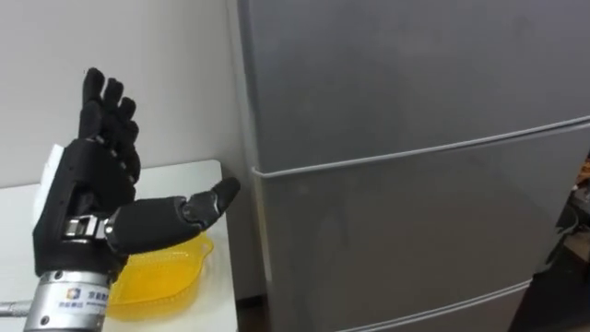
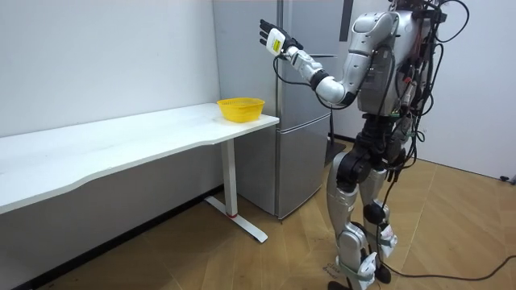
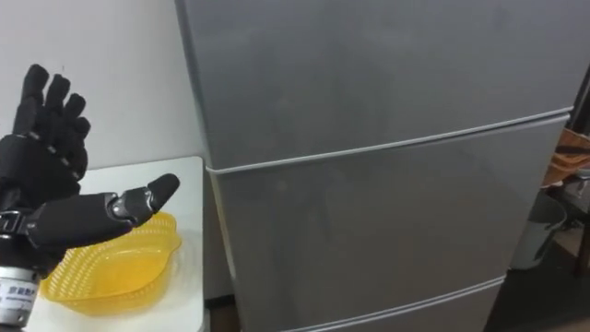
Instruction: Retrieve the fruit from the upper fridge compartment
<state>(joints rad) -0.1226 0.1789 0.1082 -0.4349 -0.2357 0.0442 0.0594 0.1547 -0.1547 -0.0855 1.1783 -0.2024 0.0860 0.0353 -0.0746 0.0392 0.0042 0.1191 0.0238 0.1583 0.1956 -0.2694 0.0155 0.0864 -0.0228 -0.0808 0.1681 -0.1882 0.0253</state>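
My left hand point(image 1: 92, 198) up left of fridge point(image 1: 415, 92), fingers spread, thumb toward it. Doors shut. Yellow bowl point(image 1: 171, 272) also left of fridge.

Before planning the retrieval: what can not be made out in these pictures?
Inside of the fridge: all views, it is shut.
Part of the yellow bowl: eye views, the open left hand covers it.
Fridge top: eye views, cut off by the upper edge.

The black, silver-wristed left robot hand point(image 1: 90, 180) is raised before the body on a bent arm. Its fingers are straight and point upward, and its thumb extends sideways to the right. The robot stands upright.
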